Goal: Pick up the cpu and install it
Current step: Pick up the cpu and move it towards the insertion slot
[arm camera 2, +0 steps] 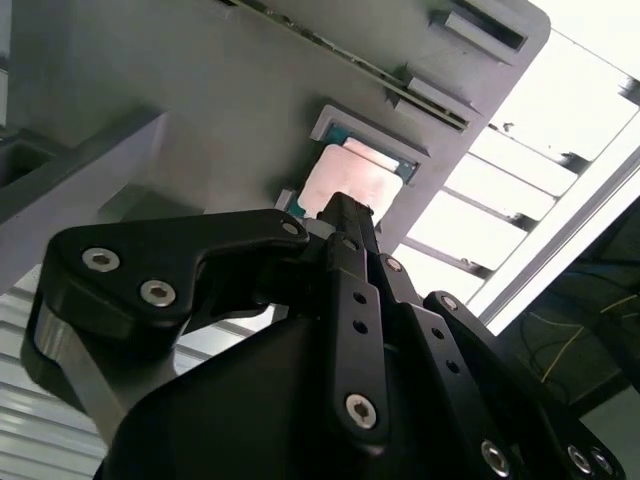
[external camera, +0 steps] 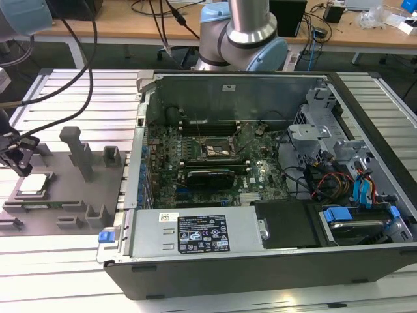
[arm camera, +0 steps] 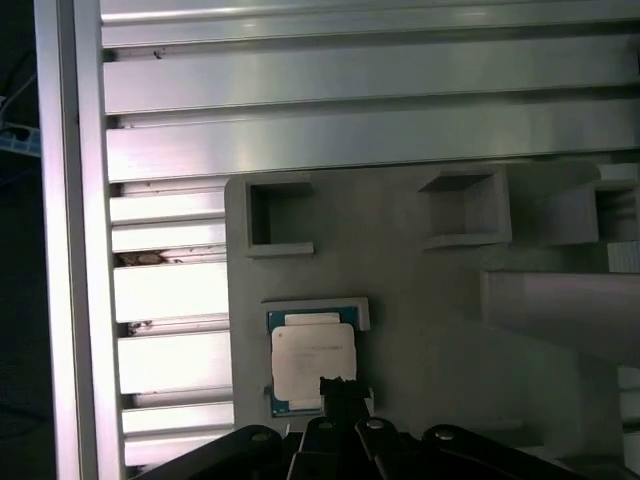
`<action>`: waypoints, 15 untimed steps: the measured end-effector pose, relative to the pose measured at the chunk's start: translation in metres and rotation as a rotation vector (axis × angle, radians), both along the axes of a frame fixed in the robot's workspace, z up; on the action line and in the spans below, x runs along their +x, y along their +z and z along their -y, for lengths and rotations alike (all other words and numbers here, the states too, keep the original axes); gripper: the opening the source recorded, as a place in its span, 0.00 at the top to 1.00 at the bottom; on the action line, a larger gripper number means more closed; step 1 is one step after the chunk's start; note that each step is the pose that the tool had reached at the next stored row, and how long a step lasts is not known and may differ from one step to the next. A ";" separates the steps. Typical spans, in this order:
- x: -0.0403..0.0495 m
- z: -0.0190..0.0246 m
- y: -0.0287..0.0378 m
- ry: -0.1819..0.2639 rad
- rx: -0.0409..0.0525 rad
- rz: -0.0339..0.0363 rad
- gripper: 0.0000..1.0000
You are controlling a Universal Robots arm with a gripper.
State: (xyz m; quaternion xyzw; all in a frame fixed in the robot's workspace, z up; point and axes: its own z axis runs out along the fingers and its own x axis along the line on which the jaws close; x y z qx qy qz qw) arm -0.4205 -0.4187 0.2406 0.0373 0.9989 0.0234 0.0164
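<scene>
Gripper: the black two-finger gripper has its jaws pressed together, with no gap at the tips in the first wrist view and nothing pinched between them.

- The cpu, a thin flat square chip with a pale silver-white metal top plate, lies flat just beyond the jaw tips. It sits in a shallow framed recess of the grey moulded fixture plate.
- In both wrist views the tips overlap the near edge of the chip. Whether they touch it or hover just above it cannot be told.
- The fixture plate rests on the slotted aluminium table.
- The open black desktop computer case lies on its side well apart from the jaws, towards the exterior view's right. It holds a green motherboard.
- The dark square metal socket frame on the board carries no pale chip that can be made out.

Progress, as a judgement: early.
- Done: the gripper is at the chip.
- Not yet done: gripping and lifting the chip, carrying it across to the case, and seating it in the socket.
</scene>
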 end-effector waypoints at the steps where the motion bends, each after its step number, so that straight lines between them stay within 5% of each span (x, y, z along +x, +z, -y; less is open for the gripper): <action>1: -0.0005 0.0000 -0.0029 0.000 0.0000 0.0000 0.89; 9: -0.0050 0.0000 -0.0217 0.004 0.0000 0.0001 0.89; 15: -0.0050 0.0000 -0.0300 0.068 0.0000 0.0001 0.89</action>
